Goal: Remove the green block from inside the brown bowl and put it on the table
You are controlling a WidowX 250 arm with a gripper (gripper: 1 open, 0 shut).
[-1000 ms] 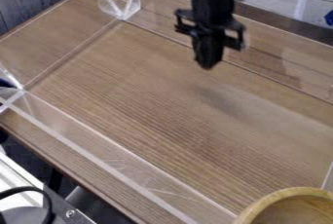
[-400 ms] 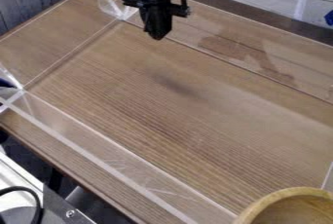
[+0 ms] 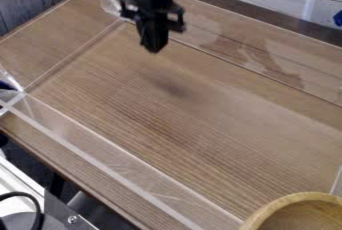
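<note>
Hanging over the far left part of the table [image 3: 201, 104], the black gripper [image 3: 155, 46] points straight down, and its two fingers are pressed together into one narrow dark tip. Nothing can be seen between the fingers, so the claw is closed and empty. The tip stays a little above the wood, and a soft dark shadow [image 3: 171, 82] lies on the planks just below and to the right of it.

From this single camera view, the table is a broad light brown surface with straight wood lines that run from the far left to the near right. Low clear plastic walls [image 3: 80, 149] stand along its edges, and the near wall crosses the picture diagonally from the left side to the bottom.

At the bottom right corner only a part of the brown bowl [image 3: 297, 212] is visible: a curved piece of its thick light tan rim. It is well apart from the gripper, on the opposite side of the table. The inside of the bowl is cut off by the picture edge, so I cannot tell if the green block is in it. No green block shows on the visible wood either.
</note>
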